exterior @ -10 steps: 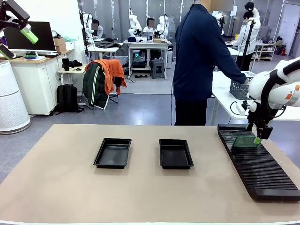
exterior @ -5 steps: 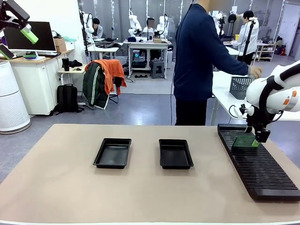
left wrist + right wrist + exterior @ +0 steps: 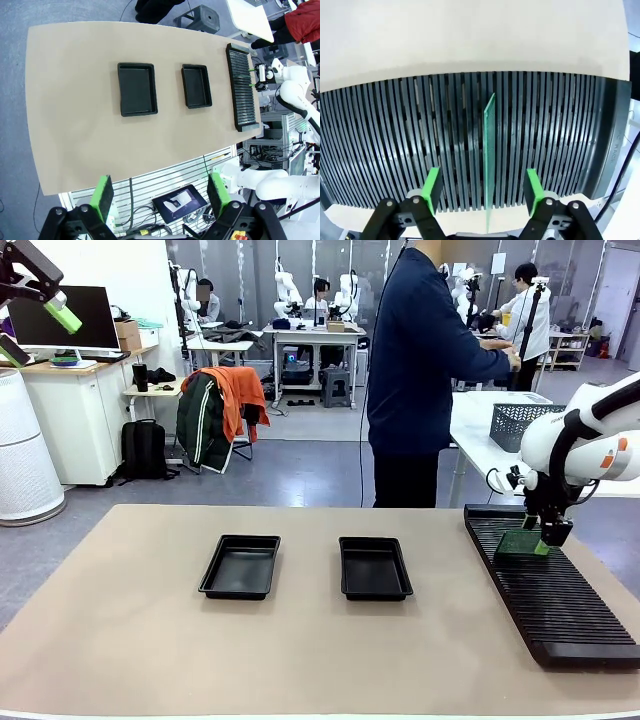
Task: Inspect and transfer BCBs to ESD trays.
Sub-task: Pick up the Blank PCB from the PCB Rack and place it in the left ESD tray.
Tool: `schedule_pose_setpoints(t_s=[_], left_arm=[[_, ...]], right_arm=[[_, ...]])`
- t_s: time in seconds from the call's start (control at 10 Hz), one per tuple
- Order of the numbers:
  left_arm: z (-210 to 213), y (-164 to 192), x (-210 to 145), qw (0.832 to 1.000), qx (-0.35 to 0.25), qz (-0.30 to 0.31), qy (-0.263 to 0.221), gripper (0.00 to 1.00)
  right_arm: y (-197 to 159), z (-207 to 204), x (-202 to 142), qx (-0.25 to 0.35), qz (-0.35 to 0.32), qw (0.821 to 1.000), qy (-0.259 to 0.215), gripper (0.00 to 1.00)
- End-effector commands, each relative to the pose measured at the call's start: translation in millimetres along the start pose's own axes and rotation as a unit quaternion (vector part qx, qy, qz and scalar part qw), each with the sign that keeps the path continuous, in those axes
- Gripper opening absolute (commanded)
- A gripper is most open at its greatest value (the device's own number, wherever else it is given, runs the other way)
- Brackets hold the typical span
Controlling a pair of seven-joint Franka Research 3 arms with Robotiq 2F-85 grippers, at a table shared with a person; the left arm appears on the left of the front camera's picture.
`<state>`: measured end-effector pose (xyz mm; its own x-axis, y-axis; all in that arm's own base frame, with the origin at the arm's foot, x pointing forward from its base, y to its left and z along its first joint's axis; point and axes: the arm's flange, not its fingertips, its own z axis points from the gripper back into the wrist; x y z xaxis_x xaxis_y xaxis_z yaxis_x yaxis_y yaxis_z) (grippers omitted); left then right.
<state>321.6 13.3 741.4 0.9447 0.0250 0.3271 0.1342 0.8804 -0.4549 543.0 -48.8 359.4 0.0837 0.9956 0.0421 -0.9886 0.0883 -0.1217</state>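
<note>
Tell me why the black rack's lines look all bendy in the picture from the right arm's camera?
Right wrist view: the wide-angle lens bows the black rack's slots into curves, while the green board near the middle looks straight. Left wrist view: same bending, the table's edges curve. Front view: the rack's slots run straight, so it isn't really bent.

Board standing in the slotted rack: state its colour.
Green. The board shows best in the right wrist view, edge-on in the black rack.
</note>
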Motion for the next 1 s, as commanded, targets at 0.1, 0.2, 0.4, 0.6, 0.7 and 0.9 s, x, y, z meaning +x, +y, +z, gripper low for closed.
schedule_pose_setpoints(t_s=[0.1,0.2,0.4,0.6,0.7,0.9], left_arm=[[-0.8,1.0,0.3,1.000,-0.005,0.002,-0.004,1.00],[-0.8,1.0,0.3,1.000,-0.005,0.002,-0.004,1.00],[-0.8,1.0,0.3,1.000,-0.005,0.002,-0.004,1.00],[-0.8,1.0,0.3,1.000,-0.005,0.002,-0.004,1.00],[-0.8,1.0,0.3,1.000,-0.005,0.002,-0.004,1.00],[-0.8,1.0,0.3,1.000,-0.005,0.002,-0.004,1.00]], right_arm=[[-6.1,-1.2,9.1,-0.018,-0.011,1.000,0.022,0.71],[-6.3,-0.2,8.7,-0.019,-0.012,0.999,0.024,0.69],[-6.8,-0.3,7.8,-0.020,-0.014,0.999,0.025,0.61],[-5.3,-3.0,9.8,-0.019,-0.009,0.999,0.030,0.53],[-5.0,-4.0,10.5,-0.020,-0.009,0.999,0.032,0.47],[-5.9,-4.8,10.4,-0.022,-0.012,0.999,0.035,0.39]])
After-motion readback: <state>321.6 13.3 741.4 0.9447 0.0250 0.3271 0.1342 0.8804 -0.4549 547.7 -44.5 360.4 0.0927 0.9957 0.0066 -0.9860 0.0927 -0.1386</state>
